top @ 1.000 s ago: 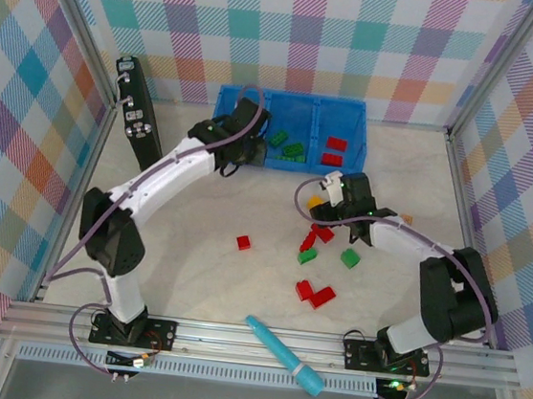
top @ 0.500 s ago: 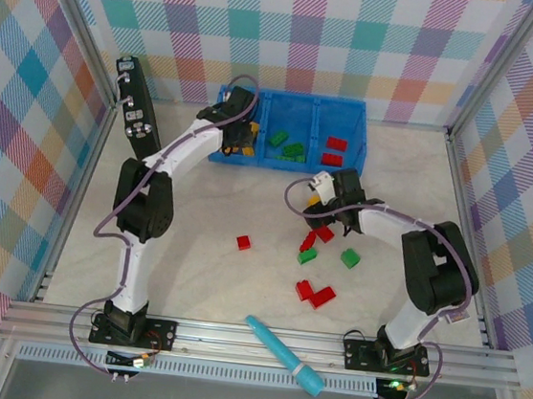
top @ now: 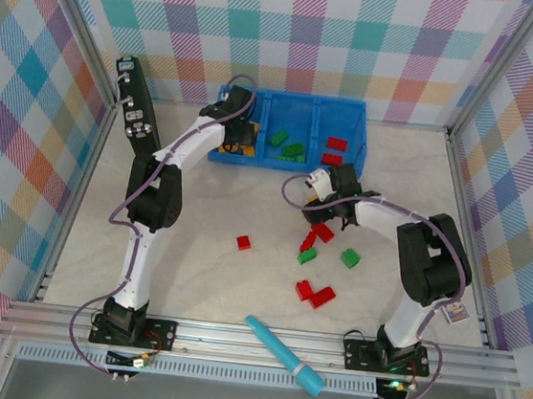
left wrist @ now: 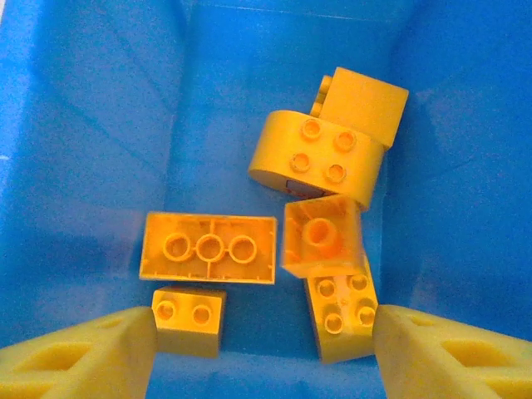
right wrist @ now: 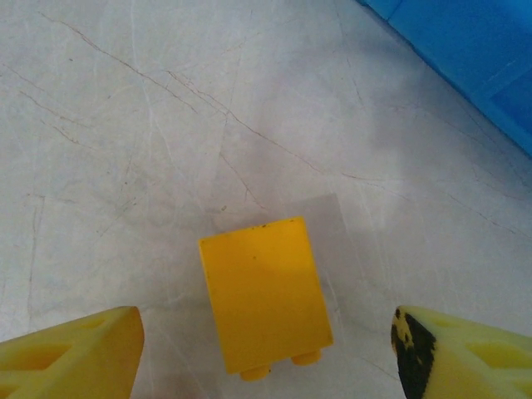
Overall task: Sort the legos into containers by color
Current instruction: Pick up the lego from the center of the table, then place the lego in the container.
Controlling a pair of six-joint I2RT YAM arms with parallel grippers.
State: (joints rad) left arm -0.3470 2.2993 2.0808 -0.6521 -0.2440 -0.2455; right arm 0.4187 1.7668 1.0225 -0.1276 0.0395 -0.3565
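Observation:
The blue bin [top: 352, 121] stands at the back of the table. My left gripper [top: 238, 140] hangs open over its left compartment [left wrist: 91, 125]. Several yellow legos [left wrist: 208, 247] lie there, and one blurred yellow brick [left wrist: 322, 235] sits among them between my foam fingers [left wrist: 83, 353]. Green legos [top: 294, 150] lie in the middle compartment and red ones [top: 331, 159] in the right. My right gripper [top: 321, 196] is open low over the table, its fingertips [right wrist: 465, 353] on either side of a yellow brick [right wrist: 264, 295] without touching it.
Loose red legos [top: 314, 293] and green legos [top: 350, 258] are scattered on the table in front of the right gripper, plus a single red one [top: 243, 242]. A teal marker [top: 283, 355] lies on the front rail. A black device [top: 132, 107] leans at the left wall.
The left arm swung down over the bin's left compartment and its gripper opened, letting go of a yellow brick. The right gripper came down over the yellow brick on the table.

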